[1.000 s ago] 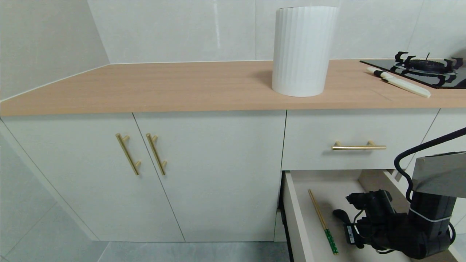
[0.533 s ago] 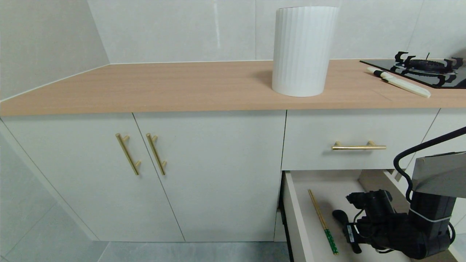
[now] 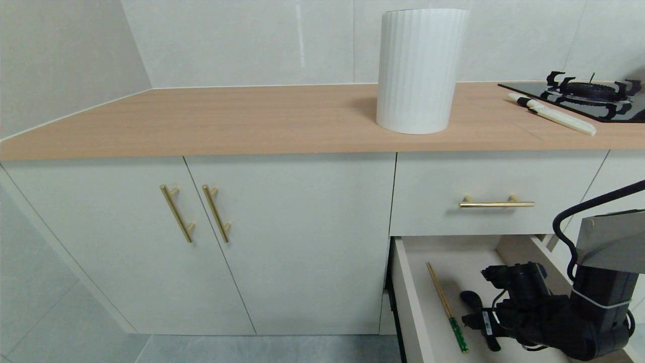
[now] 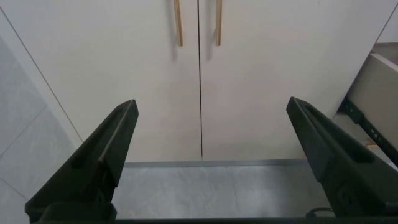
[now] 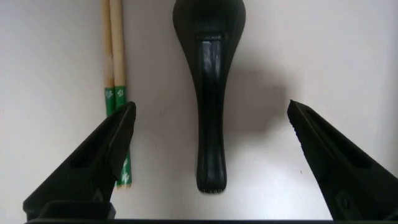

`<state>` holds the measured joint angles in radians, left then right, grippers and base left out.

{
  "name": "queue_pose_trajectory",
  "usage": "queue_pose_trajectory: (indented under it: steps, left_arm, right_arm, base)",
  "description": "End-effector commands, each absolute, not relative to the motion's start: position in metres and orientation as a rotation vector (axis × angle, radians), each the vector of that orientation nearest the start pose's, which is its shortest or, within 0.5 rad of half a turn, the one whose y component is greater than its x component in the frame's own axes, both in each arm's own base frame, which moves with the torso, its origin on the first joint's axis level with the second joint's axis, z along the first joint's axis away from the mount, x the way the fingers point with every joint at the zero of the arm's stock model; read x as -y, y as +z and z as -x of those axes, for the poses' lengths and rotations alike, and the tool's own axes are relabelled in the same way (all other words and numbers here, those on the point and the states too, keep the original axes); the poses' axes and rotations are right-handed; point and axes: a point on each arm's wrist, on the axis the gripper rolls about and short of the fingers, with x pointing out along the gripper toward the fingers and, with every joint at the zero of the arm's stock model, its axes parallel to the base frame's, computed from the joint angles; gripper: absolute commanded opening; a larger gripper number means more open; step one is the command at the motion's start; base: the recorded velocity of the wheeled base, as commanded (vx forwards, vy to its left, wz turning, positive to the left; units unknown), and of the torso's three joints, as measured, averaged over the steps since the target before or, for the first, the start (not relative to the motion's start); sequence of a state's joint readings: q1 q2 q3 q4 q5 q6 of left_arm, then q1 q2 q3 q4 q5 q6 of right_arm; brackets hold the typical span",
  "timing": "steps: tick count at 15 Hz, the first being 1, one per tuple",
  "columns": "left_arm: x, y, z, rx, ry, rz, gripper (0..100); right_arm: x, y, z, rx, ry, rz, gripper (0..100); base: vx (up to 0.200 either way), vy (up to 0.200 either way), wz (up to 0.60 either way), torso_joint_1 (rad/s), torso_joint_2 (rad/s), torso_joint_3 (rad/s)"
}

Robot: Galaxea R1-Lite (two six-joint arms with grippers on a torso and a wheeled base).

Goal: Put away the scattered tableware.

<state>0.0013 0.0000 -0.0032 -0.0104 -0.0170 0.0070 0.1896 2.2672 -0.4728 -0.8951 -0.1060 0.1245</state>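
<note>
While the lower drawer (image 3: 406, 302) stands pulled out under the right part of the tabletop (image 3: 252, 121), two pieces of tableware lie inside it. A pair of chopsticks (image 3: 446, 307) runs along near the drawer's left wall, and a black spoon (image 3: 472, 298) lies just beside them, toward the drawer's middle. We judge these two as put away.

Our right end effector (image 3: 481, 330) hangs over the spoon with its fingers spread wide. In the right wrist view the spoon (image 5: 210, 93) rests on the drawer floor between them, touched by neither, with the chopsticks (image 5: 115, 74) alongside. Our left end effector (image 4: 211, 106) is also spread and holds nothing, and it faces the two cupboard doors (image 4: 199, 74).

A pale knife (image 3: 552, 114) with a dark band lies near the right end of the tabletop, just beside the front edge of the black hob (image 3: 589, 93). We take it as the piece left to store, and afterwards the drawer needs closing.

The tabletop is wood-toned, and a tall white ribbed container (image 3: 418, 70) stands right of its middle. Pale cupboard fronts with brass handles, light wall tiles and a grey tiled floor (image 3: 252, 350) make up the room.
</note>
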Motion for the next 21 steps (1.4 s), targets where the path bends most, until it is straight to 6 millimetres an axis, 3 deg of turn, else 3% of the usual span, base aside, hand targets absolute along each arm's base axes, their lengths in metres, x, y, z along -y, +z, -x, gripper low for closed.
queue_pose_trajectory:
  steps: [1, 6, 13, 16, 21]
  left_arm:
    - [0.000, 0.077, 0.023, 0.014, -0.015, -0.008, 100]
    - [0.000, 0.077, 0.023, 0.014, -0.015, -0.006, 100]
    - [0.000, 0.077, 0.023, 0.014, -0.011, -0.002, 100]
    - [0.000, 0.077, 0.023, 0.012, -0.014, -0.028, 100]
    - [0.001, 0.077, 0.023, 0.011, -0.027, -0.037, 100]
  right_arm:
    - [-0.051, -0.004, -0.278, -0.804, 0.030, 0.002, 100]
    - [-0.044, 0.070, -0.241, -0.585, 0.023, -0.010, 100]
    - [-0.031, 0.125, -0.167, -0.539, 0.034, -0.001, 100]
    - [-0.027, 0.122, -0.143, -0.622, 0.056, -0.002, 100]
    - [-0.023, 0.116, -0.121, -0.611, 0.083, -0.011, 100]
  base:
    - [0.000, 0.000, 0.00, 0.000, 0.00, 0.000]
    - [0.000, 0.000, 0.00, 0.000, 0.00, 0.000]
    - [0.000, 0.000, 0.00, 0.000, 0.00, 0.000]
    - [0.000, 0.000, 0.00, 0.000, 0.00, 0.000]
    - [-0.200, 0.000, 0.00, 0.002, 0.00, 0.006]
